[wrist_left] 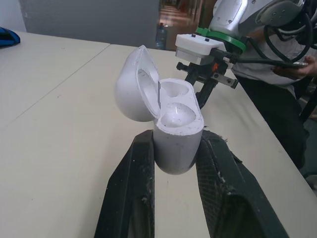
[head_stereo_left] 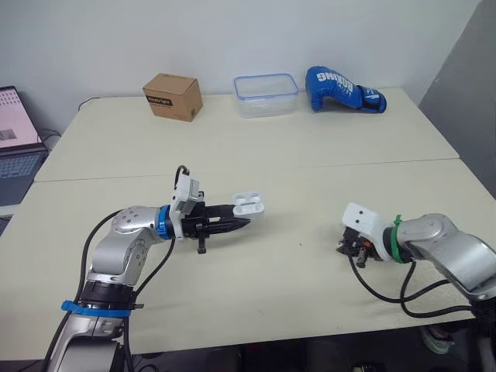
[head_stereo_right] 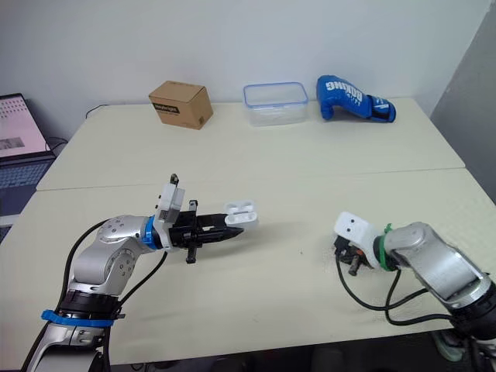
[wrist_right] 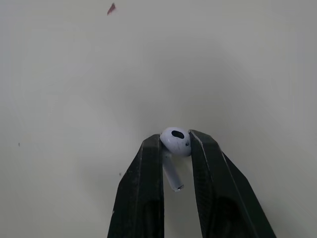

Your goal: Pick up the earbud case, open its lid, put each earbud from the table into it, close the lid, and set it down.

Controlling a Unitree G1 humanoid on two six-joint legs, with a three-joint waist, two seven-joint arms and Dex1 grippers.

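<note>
My right gripper (wrist_right: 176,139) pinches 1 earbud (wrist_right: 174,145) by its round head, stem toward my wrist; light and slick, it could squirt out. My left gripper (head_stereo_left: 235,225) clamps the case (wrist_left: 177,136) body, lid (wrist_left: 130,91) open, well apart.

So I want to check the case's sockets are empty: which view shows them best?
The left wrist view: it looks into the open earbud case, held by the left gripper; both sockets look empty. The eye views show it from afar, sockets hard to judge.

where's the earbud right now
The earbud is pinched in the jaws of the right gripper, over the near right side of the table, across from the case.
</note>
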